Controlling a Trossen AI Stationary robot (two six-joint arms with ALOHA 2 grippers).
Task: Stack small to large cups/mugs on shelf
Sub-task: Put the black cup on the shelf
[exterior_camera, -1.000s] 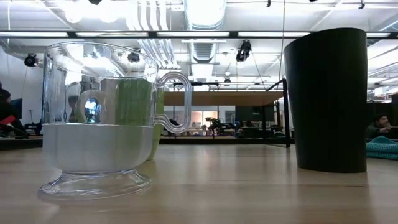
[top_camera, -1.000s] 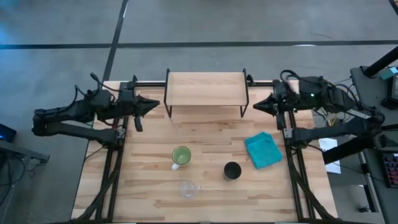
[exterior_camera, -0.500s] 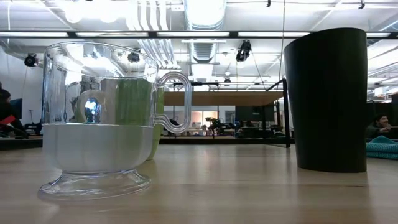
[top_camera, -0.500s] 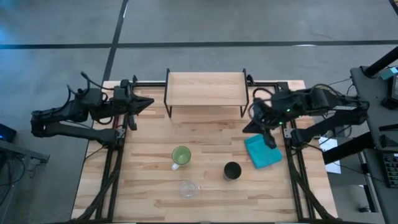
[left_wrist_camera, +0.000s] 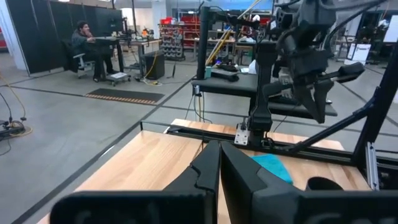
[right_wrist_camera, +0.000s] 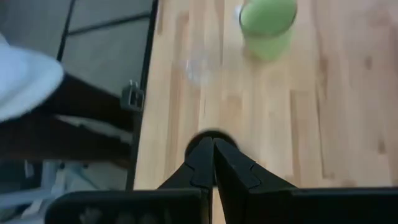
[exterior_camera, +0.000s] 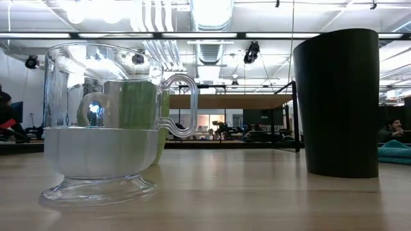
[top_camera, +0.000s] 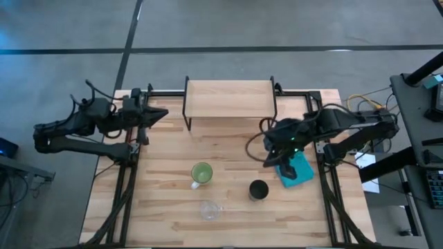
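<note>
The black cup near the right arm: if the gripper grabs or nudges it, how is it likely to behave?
The black cup is tall and tapers to a narrower base, so a push near its rim would probably tip it. Its wall looks smooth and rigid, so it may slip in a light pinch. It seems empty from above, so likely light. The right gripper, fingers shut, hangs close by.

Shelf [top_camera: 228, 98] top bare; green mug [top_camera: 201, 172] – black cup [top_camera: 258, 189] well apart.

The table carries three vessels: one clear glass cup [top_camera: 209, 209], one green mug [top_camera: 201, 172], one black cup [top_camera: 258, 189]; plus one shelf [top_camera: 229, 99] and one teal cloth [top_camera: 296, 168].
</note>
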